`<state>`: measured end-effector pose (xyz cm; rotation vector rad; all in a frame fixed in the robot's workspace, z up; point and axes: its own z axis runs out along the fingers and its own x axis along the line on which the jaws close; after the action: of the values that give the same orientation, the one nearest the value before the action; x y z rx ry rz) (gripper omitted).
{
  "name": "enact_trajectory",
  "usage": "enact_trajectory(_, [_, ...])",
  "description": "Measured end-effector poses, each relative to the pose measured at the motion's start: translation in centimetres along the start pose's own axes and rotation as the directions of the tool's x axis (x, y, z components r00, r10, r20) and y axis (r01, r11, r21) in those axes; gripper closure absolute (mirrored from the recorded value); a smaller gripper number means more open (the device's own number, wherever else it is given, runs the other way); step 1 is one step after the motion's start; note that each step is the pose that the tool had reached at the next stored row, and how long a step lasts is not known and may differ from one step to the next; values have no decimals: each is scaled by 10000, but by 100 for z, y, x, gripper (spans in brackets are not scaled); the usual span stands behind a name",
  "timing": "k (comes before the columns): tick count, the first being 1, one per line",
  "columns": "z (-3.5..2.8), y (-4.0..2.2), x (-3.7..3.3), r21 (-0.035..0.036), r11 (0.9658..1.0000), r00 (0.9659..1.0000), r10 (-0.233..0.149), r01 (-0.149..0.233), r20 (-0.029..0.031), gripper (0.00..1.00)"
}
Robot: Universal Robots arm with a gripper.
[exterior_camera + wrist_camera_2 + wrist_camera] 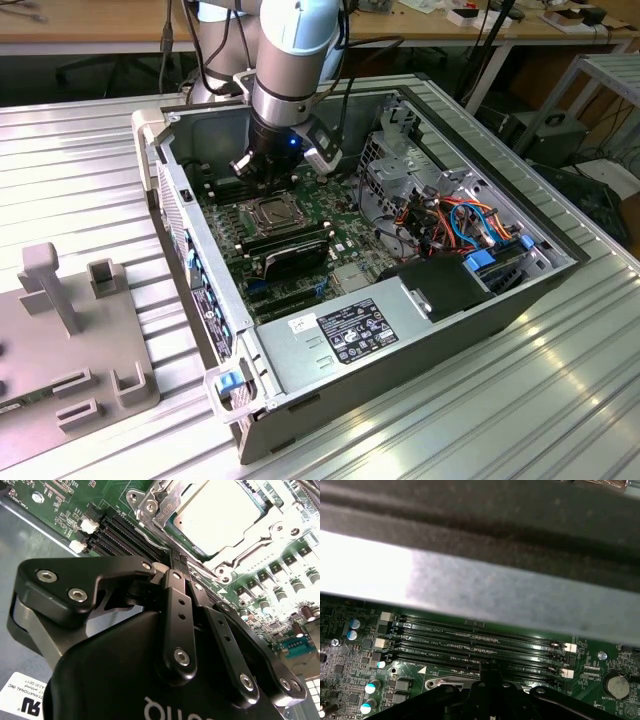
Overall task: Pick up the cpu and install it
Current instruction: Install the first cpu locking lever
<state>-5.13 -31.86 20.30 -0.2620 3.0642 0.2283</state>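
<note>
The cpu (pixel 271 212), a small square chip with a dull silver top, lies in the socket on the green motherboard (pixel 345 232) inside the open computer case. In the second wrist view the cpu (pixel 216 514) sits inside the metal socket frame (pixel 150 505). My gripper (pixel 270 180) hangs low over the board just behind the socket. Its black fingers (pixel 176 587) are pressed together at the tips with nothing between them. The gripper (pixel 178 559) tips stand over the empty memory slots (pixel 470 640) beside the socket; my gripper (pixel 487 667) also points at these slots in the first wrist view.
Black memory sticks (pixel 292 246) stand in front of the socket. A power supply (pixel 362 325) fills the case's near side, with coloured cables (pixel 462 222) and a drive cage (pixel 398 160) on the exterior view's right. The case wall (pixel 520 595) rises close behind the slots. A grey fixture (pixel 70 330) sits outside.
</note>
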Motion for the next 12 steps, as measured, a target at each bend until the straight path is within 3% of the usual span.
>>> enact_trajectory(12, [-2,-5,0,-3,10000,10000,0,0,2,89])
